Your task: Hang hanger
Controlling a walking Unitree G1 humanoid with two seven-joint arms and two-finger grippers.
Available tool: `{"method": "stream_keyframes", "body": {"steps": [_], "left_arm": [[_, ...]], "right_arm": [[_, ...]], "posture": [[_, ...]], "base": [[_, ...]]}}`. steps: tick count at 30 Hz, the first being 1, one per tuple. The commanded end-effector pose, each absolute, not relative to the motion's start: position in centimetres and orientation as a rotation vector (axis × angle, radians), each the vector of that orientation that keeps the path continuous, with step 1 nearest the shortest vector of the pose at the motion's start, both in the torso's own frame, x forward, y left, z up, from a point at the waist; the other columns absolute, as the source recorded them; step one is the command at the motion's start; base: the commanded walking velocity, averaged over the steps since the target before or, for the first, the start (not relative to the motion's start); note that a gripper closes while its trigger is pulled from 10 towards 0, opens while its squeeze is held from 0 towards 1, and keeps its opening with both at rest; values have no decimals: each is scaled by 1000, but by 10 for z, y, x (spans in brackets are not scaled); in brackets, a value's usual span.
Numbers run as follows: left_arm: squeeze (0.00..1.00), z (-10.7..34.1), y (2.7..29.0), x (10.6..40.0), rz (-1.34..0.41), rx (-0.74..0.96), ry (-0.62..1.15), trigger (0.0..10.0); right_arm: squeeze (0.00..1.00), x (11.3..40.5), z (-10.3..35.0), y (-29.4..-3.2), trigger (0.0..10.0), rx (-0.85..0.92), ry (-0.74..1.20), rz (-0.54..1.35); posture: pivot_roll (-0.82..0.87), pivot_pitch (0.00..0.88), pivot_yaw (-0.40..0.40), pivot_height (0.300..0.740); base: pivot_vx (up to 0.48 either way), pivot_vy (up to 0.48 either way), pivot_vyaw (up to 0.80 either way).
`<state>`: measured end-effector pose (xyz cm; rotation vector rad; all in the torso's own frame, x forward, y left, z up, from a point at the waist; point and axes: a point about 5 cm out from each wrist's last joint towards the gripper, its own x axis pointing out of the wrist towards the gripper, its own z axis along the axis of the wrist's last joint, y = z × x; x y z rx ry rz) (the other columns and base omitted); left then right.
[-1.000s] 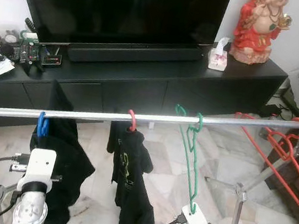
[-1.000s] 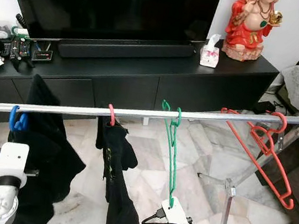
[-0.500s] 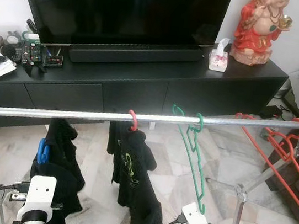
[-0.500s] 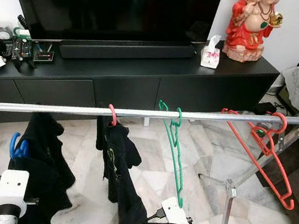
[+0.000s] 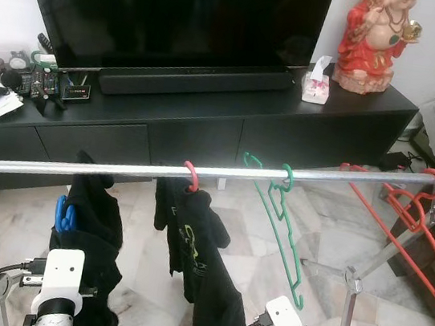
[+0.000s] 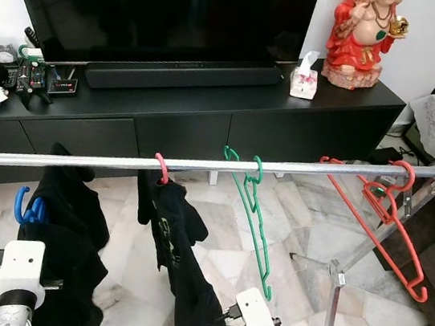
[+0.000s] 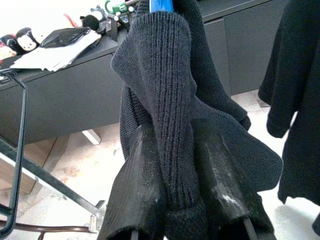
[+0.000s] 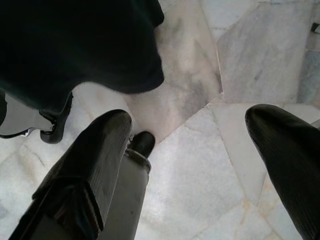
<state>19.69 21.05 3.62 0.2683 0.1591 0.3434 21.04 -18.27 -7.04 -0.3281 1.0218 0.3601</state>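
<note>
Knitwear on a blue hanger [image 5: 61,214] is what the left gripper [image 7: 180,200] has in hand: its 2 black fingers [image 7: 142,175] are clenched on a fold of the black knitted garment [image 7: 172,100], low down, below the silver clothes rail [image 5: 119,168] and under that rail's left end. The blue hook sits clear of the rail, so the hanger is not yet hung.

The right gripper [image 8: 200,150] hangs low over the marble floor [image 8: 200,75], fingers spread wide and grasping nothing.

Along the rail, from its left: a pink hanger [image 5: 191,176] carrying a black T-shirt [image 5: 199,266], a bare green hanger [image 5: 279,212] near the middle, and a red hanger [image 5: 417,215] at the right end.

The knit looks soft, thick and stretchy, likely to sag and let the hanger swing or tilt; the plastic hanger is probably light and stiff. A hold on the hanger's neck or shoulder would likely steer the hook better than a pinch on the cloth
</note>
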Motion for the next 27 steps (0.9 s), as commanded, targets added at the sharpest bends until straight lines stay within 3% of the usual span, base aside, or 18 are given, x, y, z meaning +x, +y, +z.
{"method": "stream_keyframes", "body": {"steps": [1,6,27], "left_arm": [[0,43,210,200,347,261,125,10000],[0,43,208,202,335,258,123,10000],[0,43,207,203,318,260,120,10000]], "right_arm": [[0,208,-72,-183,10000,-305,1025,343],[0,207,-73,-183,10000,-305,1026,335],[0,205,-73,-183,10000,-307,1025,321]], "posture": [[-130,0,40,740],[-132,0,44,740],[-133,0,49,740]], "base": [[0,0,0],[-97,0,0],[-293,0,0]]}}
